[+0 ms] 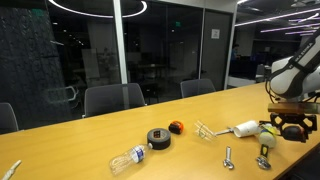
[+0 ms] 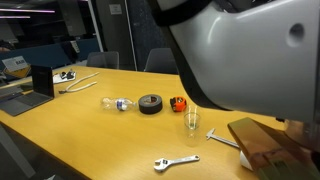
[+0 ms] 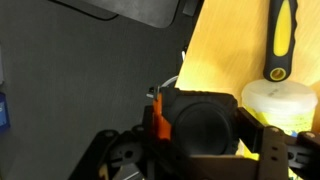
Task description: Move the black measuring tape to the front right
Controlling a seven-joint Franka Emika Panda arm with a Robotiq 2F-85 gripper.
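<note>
Wrist view shows the pincer (image 3: 203,142) open most of the way on the tape (image 3: 205,118), whose dark rounded body fills the gap between the jaws. Pincer and tape hang over the edge of the surface (image 3: 215,50), just beside a yellow-handled tool (image 3: 281,38) and a white-and-yellow tub (image 3: 282,100). In an exterior view the pincer (image 1: 291,126) sits low at the far end of the surface (image 1: 80,150), its load too small to make out.

The tape's casing looks hard, smooth and compact. It is likely dense for its size and not fragile, but it may slip on its curved edge, so a grip across the two flat faces seems safest.

Laid out along the surface are one bottle (image 2: 118,103), one black roll (image 2: 150,104), one orange-and-black object (image 2: 178,103), one glass (image 2: 191,120) and one wrench (image 2: 175,161). The orange-and-black object looks like a second tape.
</note>
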